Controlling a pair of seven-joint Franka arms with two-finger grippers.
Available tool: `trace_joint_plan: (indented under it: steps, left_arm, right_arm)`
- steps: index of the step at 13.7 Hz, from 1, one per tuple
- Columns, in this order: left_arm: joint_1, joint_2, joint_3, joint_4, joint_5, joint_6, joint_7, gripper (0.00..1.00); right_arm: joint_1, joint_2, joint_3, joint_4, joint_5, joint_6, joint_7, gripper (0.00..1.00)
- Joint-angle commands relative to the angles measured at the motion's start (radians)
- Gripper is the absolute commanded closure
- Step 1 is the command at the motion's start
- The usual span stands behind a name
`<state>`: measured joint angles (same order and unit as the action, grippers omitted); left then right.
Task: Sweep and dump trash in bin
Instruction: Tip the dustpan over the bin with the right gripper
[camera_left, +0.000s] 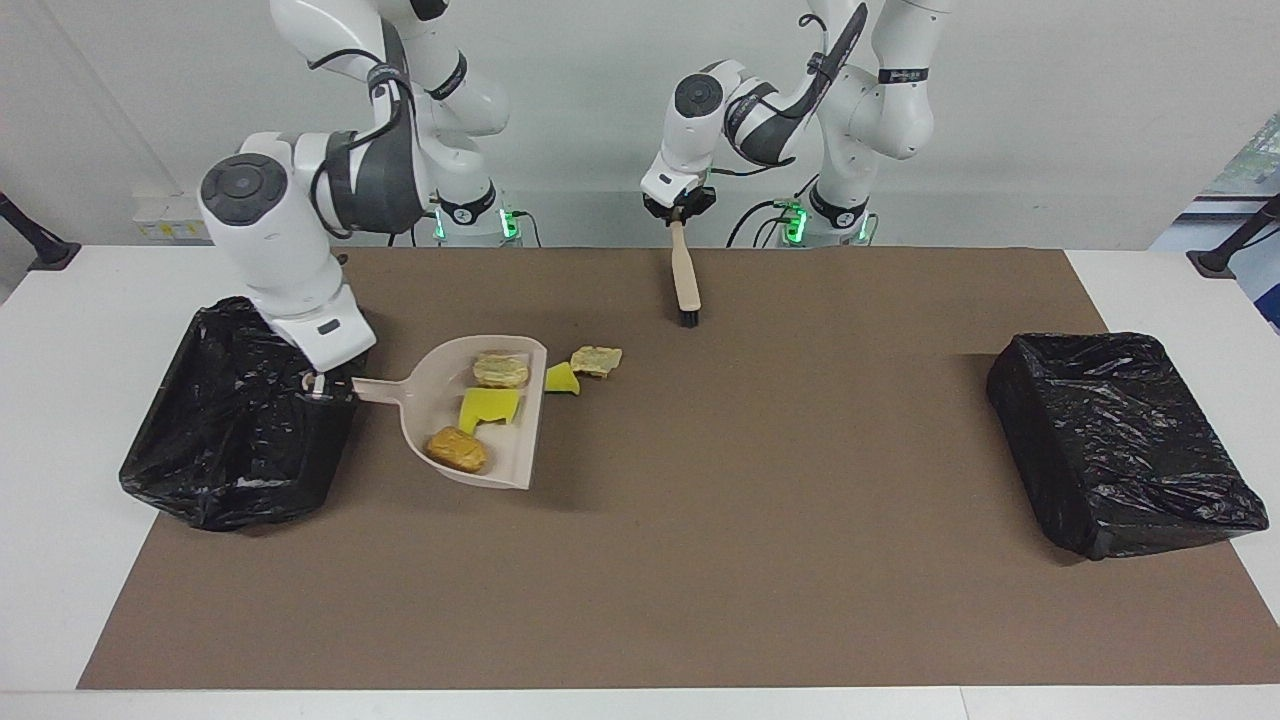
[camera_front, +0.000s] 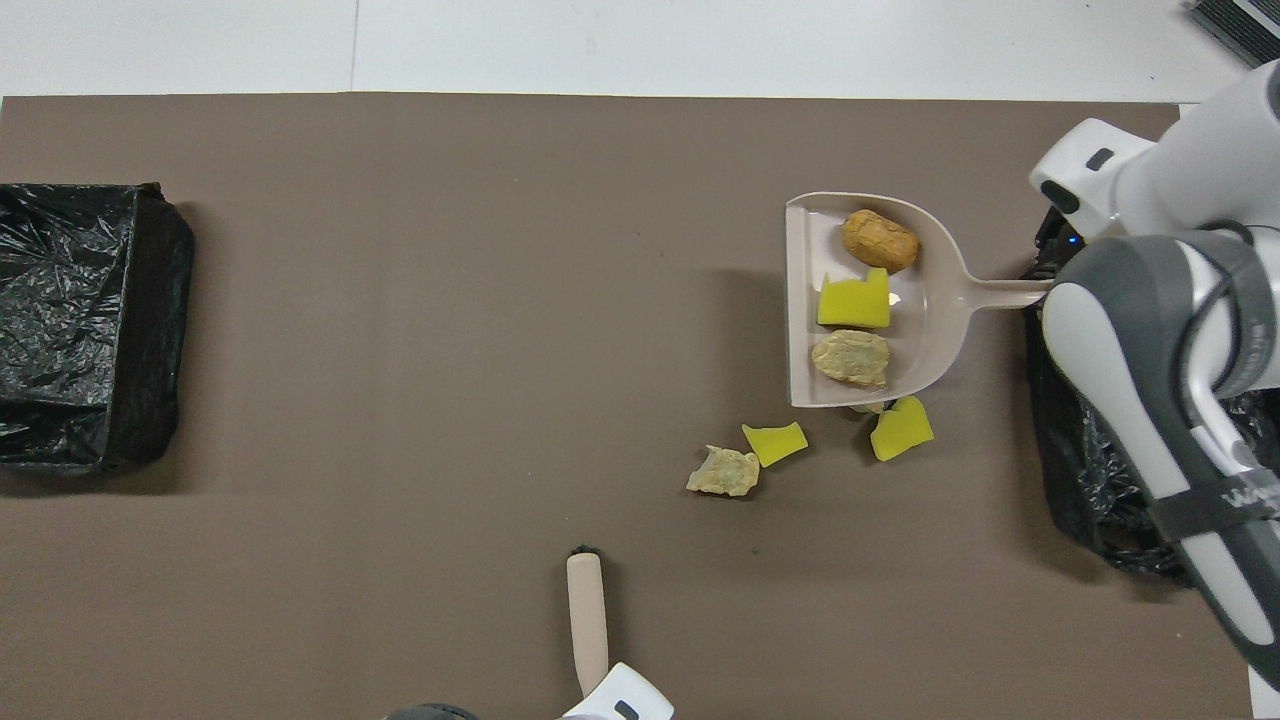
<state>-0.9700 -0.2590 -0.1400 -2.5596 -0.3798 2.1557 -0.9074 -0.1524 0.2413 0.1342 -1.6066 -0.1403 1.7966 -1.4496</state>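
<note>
My right gripper (camera_left: 318, 386) is shut on the handle of the beige dustpan (camera_left: 515, 455), held high above the mat at the edge of the black-lined bin (camera_left: 240, 420) at the right arm's end. In the pan lie three pieces of trash: a brown lump (camera_front: 879, 240), a yellow wedge (camera_front: 854, 301) and a beige chunk (camera_front: 850, 358). Loose on the mat, nearer the robots than the pan, lie a beige chunk (camera_front: 723, 470) and two yellow wedges (camera_front: 773, 441) (camera_front: 901, 430). My left gripper (camera_left: 680, 208) is shut on the brush (camera_left: 685, 275), bristles down, over the mat's edge by the robots.
A second black-lined bin (camera_left: 1120, 440) stands at the left arm's end of the table. The brown mat (camera_left: 800, 560) covers most of the white table.
</note>
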Motion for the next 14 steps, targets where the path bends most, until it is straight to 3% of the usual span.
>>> trace_joint_plan:
  steps: [1,3,5,9,11,14]
  left_arm:
    - [0.056,-0.008,0.005,0.03,0.004,-0.063,0.036,0.16]
    - [0.126,-0.017,0.005,0.084,0.092,-0.146,0.077,0.0]
    - [0.169,-0.041,0.01,0.114,0.169,-0.188,0.113,0.0]
    - [0.379,-0.084,0.008,0.147,0.283,-0.246,0.348,0.0]
    - [0.443,-0.088,0.008,0.173,0.353,-0.249,0.424,0.0]
    - [0.609,-0.069,0.008,0.297,0.358,-0.257,0.635,0.0]
  right_arm:
    - [-0.091,-0.011,0.007,0.007,0.019,-0.02,-0.028,1.0]
    - [-0.162,-0.011,0.007,0.007,0.008,-0.02,-0.087,1.0]
    - [-0.225,-0.011,0.004,0.007,0.002,-0.007,-0.203,1.0]
    - [-0.347,-0.027,-0.008,0.007,-0.094,0.003,-0.34,1.0]
    - [-0.366,-0.034,-0.042,0.007,-0.146,0.032,-0.376,1.0]
    - [-0.369,-0.042,-0.074,-0.003,-0.29,0.089,-0.379,1.0]
